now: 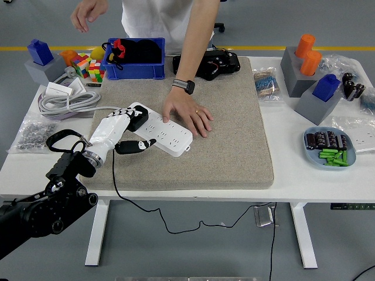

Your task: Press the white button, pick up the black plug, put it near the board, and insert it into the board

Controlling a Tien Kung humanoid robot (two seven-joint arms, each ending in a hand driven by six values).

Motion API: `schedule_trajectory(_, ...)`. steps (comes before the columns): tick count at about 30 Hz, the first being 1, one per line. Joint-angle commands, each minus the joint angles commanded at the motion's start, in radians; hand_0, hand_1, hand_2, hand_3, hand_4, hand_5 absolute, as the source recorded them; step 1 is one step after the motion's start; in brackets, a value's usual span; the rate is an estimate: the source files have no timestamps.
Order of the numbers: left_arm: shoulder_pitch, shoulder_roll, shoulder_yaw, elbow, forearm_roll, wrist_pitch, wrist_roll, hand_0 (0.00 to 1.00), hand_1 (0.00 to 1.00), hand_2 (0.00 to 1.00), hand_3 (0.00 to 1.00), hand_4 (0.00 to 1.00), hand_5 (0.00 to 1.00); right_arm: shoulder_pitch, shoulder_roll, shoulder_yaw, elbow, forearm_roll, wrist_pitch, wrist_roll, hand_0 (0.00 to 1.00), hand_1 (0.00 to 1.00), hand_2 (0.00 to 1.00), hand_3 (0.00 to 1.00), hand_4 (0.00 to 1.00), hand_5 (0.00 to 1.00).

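A white power strip [167, 130] lies slanted on the grey felt mat [234, 129]. A black plug [138, 120] sits on the strip's left end, its black cord [113, 175] running down over the table's edge. My left hand [120, 130] is curled around that plug, white fingers over it and the thumb stretched out to the right below. A person's hand [190, 114] presses flat on the strip's right part. The person's other hand [86, 13] is raised at the top left, holding nothing. My right arm is out of view.
A blue bin [136, 58] and a colour cube [88, 65] stand at the back left, with a coiled grey cable [67, 100] beside them. A black device [211, 63] lies on the mat's back edge. Grey blocks with orange and blue pieces [313, 76] and a bowl of parts [327, 147] stand at the right.
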Motion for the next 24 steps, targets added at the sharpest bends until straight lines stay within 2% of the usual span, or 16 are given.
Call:
schedule_trajectory(6,0.002,0.006,-0.022,-0.017,-0.008,0.009,-0.011,0.94,0.956,0.873,0.809,0.884,0.549,-0.001,0.001,0.0,0.0,0.0,0.0,0.0,0.792,0.685,0.668,0.619,0.662,0.424)
schedule_trajectory(11,0.016,0.016,-0.078,-0.056,-0.013,0.028,-0.034,0.939,0.957,0.879,0.819,0.882,0.55,-0.001,0.0,0.001,0.001,-0.001,0.0,0.0,0.792,0.685,0.668,0.619,0.661,0.424)
schedule_trajectory(18,0.05,0.029,-0.204,-0.134,-0.005,0.06,-0.069,0.94,0.959,0.89,0.837,0.881,0.548,-0.002,0.003,0.006,0.0,-0.003,0.0,0.0,0.792,0.685,0.668,0.619,0.661,0.424)
schedule_trajectory(24,0.091,0.028,-0.329,-0.171,0.027,0.054,-0.061,0.939,0.961,0.896,0.845,0.882,0.548,0.0,0.003,0.009,0.001,-0.005,0.0,0.0,0.792,0.685,0.668,0.619,0.661,0.424)
